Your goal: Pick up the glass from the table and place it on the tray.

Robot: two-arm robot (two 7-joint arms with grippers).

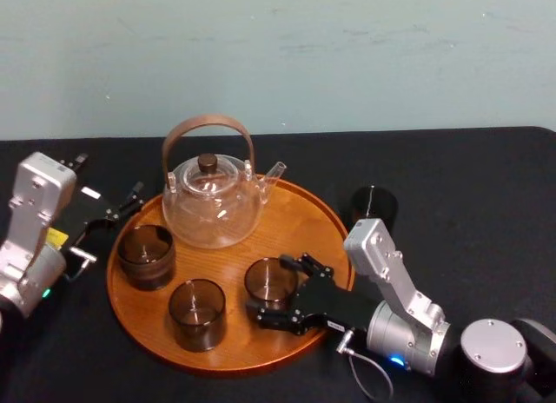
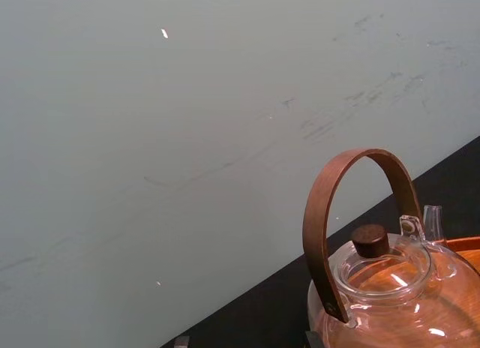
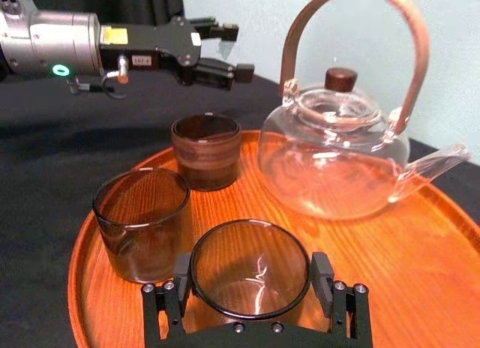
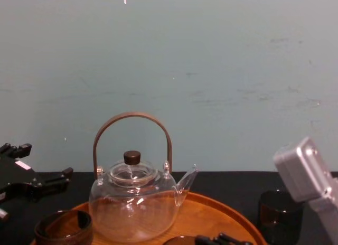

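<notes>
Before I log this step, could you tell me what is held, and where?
The right gripper is open around a smoked glass, not holding it, on the tray; the left gripper holds nothing.

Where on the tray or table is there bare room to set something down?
Bare wood on the tray lies between the teapot and the right rim, behind the right pincer, open around the near-right glass. The tray's left half is crowded by the far-left glass and front glass, the left pincer open beside it. The table is bare right of the dark glass.
</notes>
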